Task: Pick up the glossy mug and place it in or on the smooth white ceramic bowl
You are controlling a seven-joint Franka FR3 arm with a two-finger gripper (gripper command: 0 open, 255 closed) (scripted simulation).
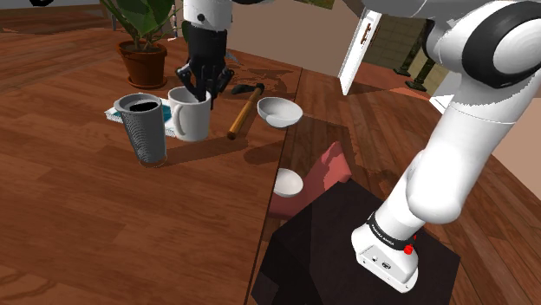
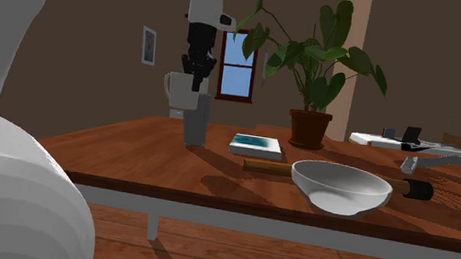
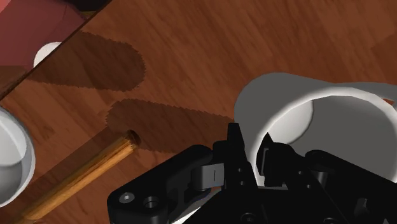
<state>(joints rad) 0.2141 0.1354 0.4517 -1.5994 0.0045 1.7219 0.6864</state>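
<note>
Far left in the shoulder view stands a tall grey mesh cup [image 1: 144, 130] on the brown wooden bench [image 1: 87, 217], with a thin blue-edged book [image 1: 113, 113] lying just behind it.

Just to the right of the cup is the glossy white mug [image 1: 190, 117], upright and mouth up. The black pincer [image 1: 201, 90] comes straight down onto it. In the wrist view one finger sits inside the mug's wall and the other outside, so the pincer is pinching the mug by its rim. In the second exterior view the mug's base shows above the bench top, so I judge it already lifted clear. That puts the task between the pick and the carry.

Further right lies a hammer with a pale wooden handle [image 1: 244, 113], slanting between the mug and the target. The smooth white round bowl [image 1: 280, 111] rests open side up near the bench's right edge. Lower down, beyond that edge, a smaller white bowl [image 1: 288, 182] sits by a reddish seat [image 1: 328, 169]. I take the bowl on the bench to be the one meant.

The next move calls for carrying the mug rightward, high enough to pass over the hammer. The mug must then be centred over the bowl and lowered before the pinch is let go. A rim hold is thin, so the carry should be level and unhurried, or the mug may swing or slip.
</note>
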